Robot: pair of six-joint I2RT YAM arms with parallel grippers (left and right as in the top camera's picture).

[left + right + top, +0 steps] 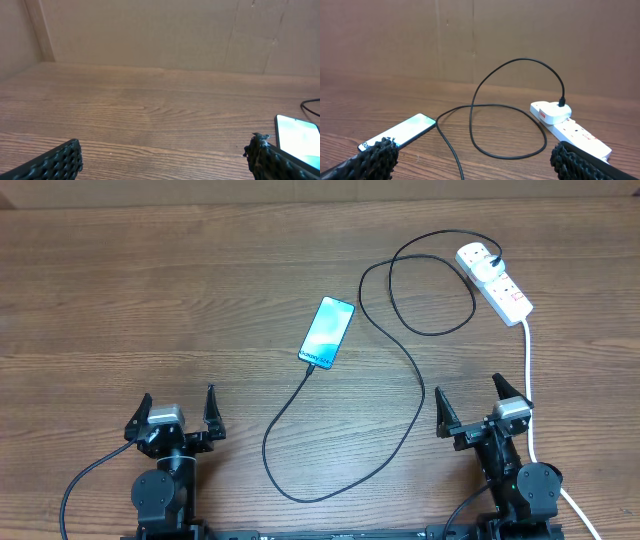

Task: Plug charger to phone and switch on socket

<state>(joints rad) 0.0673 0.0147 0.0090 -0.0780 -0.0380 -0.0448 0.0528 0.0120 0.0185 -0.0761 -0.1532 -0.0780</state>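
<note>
Charger (520, 60) plugged into socket (505, 290), tip touching phone (327, 332)

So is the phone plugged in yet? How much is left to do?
Looks done: the cable runs from the socket to the bottom end of the phone, so it seems plugged in, though I can't see if it's fully in. In hand: nothing; the left gripper and right gripper are open and empty. Left: the socket's switch; I can't tell if it's on.
</note>
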